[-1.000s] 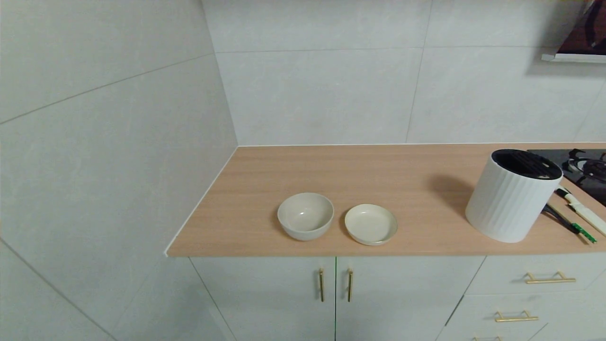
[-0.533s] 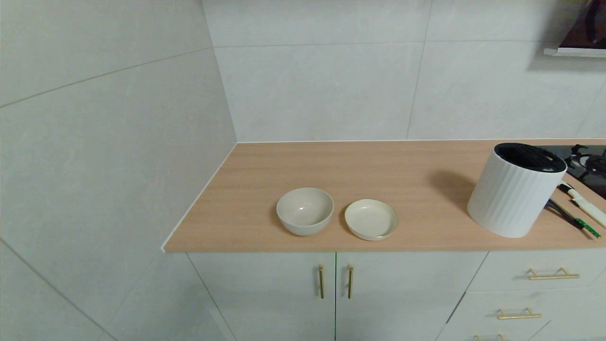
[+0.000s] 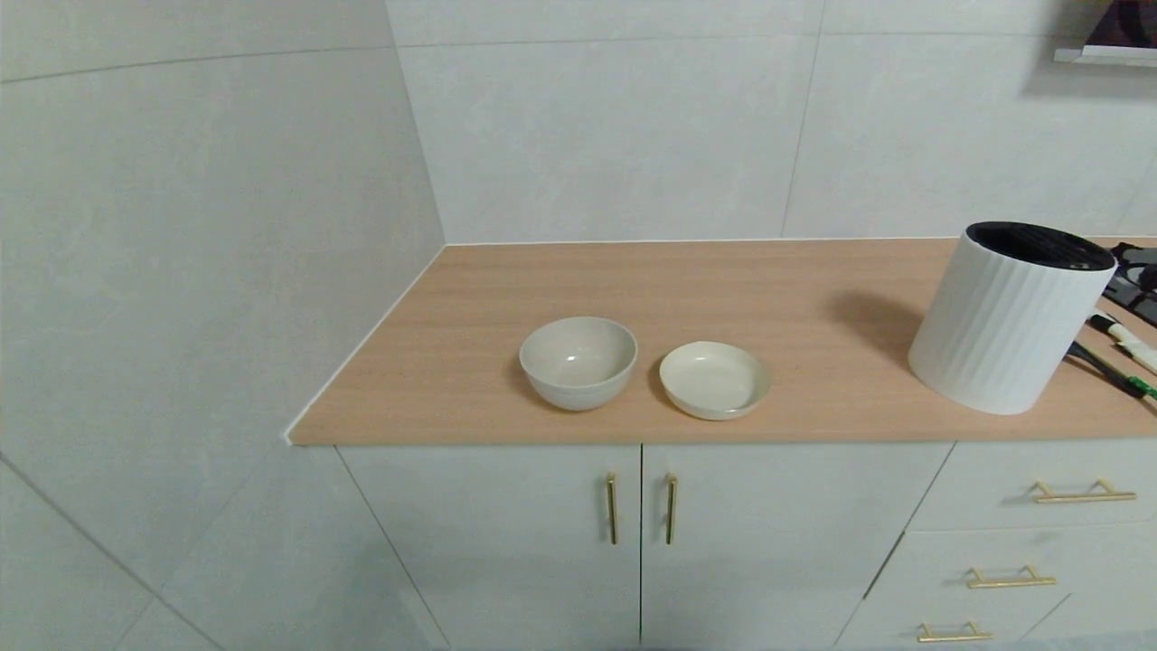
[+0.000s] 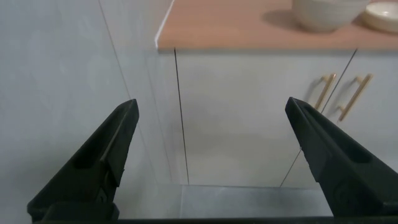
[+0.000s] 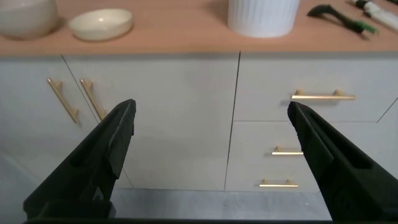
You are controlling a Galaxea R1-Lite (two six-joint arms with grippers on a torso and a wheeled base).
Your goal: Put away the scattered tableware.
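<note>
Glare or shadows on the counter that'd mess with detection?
Head view: faint highlight inside the bowl; bowl, plate and holder throw soft shadows to their left on the counter. Left wrist view: left fingers dark against the cabinet. Right wrist view: right fingers likewise.

Wooden countertop [image 3: 723, 280], white cabinet doors [image 3: 506, 542] with gold handles [image 3: 612, 508], drawers [image 3: 994, 488] at right, grey tiled wall [image 3: 615, 136] behind

No writing, number or sign can be read. The bowl [image 3: 578, 362], the dish [image 3: 714, 380] and the ribbed white pot [image 3: 1003, 330] on the counter [image 3: 813, 298] have plain surfaces, as do the cupboard doors [image 3: 506, 542] below. The utensils [image 3: 1105, 366] beside the pot are too small to tell.
</note>
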